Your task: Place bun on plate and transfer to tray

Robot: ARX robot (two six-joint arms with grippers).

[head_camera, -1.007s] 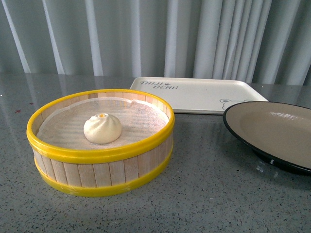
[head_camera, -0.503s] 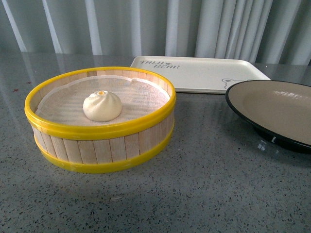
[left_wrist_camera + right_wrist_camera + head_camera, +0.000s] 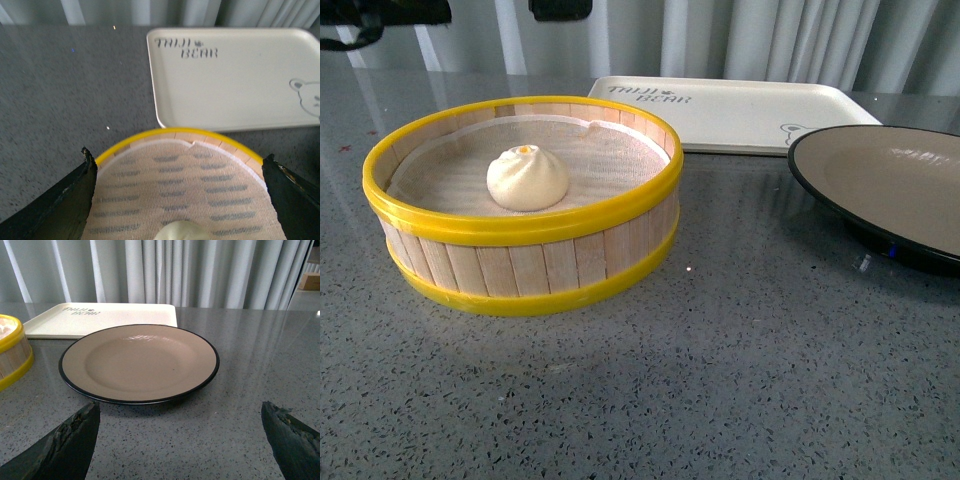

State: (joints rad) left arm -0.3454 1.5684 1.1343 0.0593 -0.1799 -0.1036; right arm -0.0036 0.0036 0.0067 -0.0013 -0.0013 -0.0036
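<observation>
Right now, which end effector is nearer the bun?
Left. The left end effector is open over the basket, close to the bun; the right end effector faces the plate, off beside the basket.

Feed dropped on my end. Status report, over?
Hands open: left hand over basket, right hand facing plate. Bun sits in basket, untouched. Tray behind, nothing blocking.
</observation>
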